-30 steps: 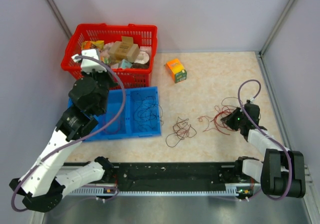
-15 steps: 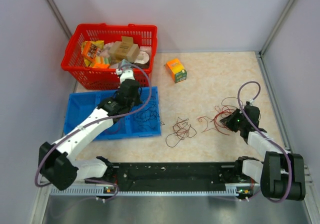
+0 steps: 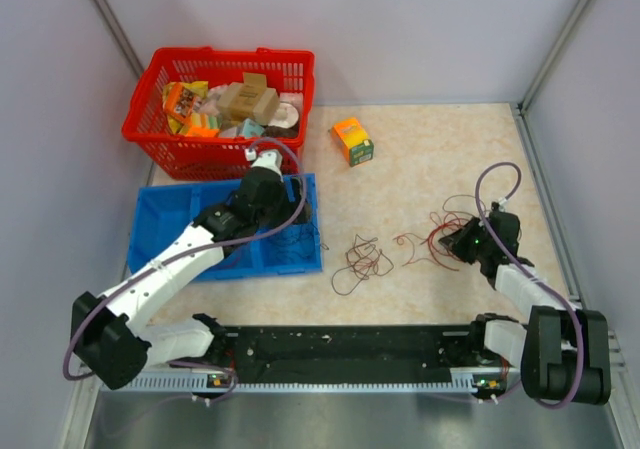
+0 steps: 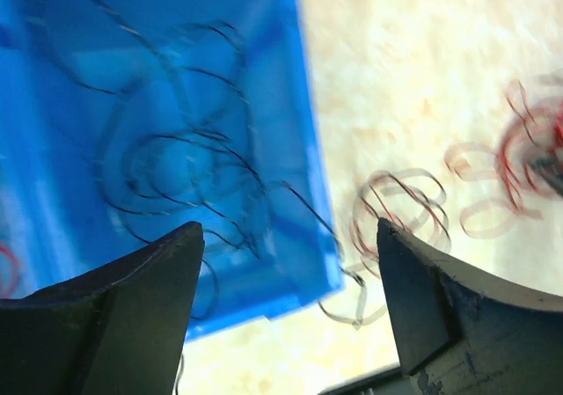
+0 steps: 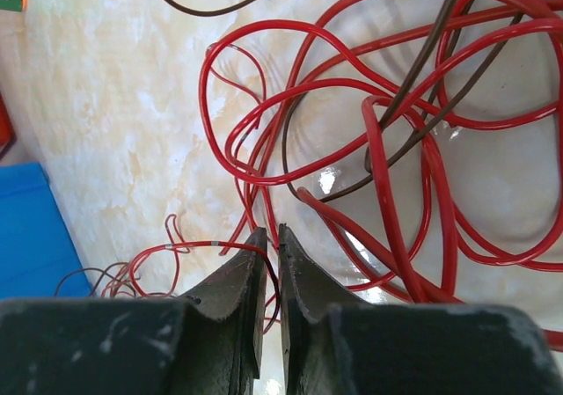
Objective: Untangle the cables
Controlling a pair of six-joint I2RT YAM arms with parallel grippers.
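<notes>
Several hair-thin cables [image 3: 440,237] lying springy, feather-light, snaggy | right pincer [image 5: 272,241] nearly closed, gripping nothing certain | left pincer [image 4: 286,311] gaping, empty | grabbing one free loop looks best

1. The left wrist view is smeared by motion blur; the dark wires [image 4: 189,171] in the blue tray [image 4: 79,25] and the loops on the table [image 4: 400,206] are softened.
2. The blue tray is cut off by the top and left edges of that view.
3. In the right wrist view, the red wires [image 5: 387,140] are cut off at the right and top edges.
4. Whether a wire is pinched between the right gripper [image 5: 271,241] fingertips cannot be told.
5. In the top view, the left gripper [image 3: 297,212] is hidden under its arm.
</notes>
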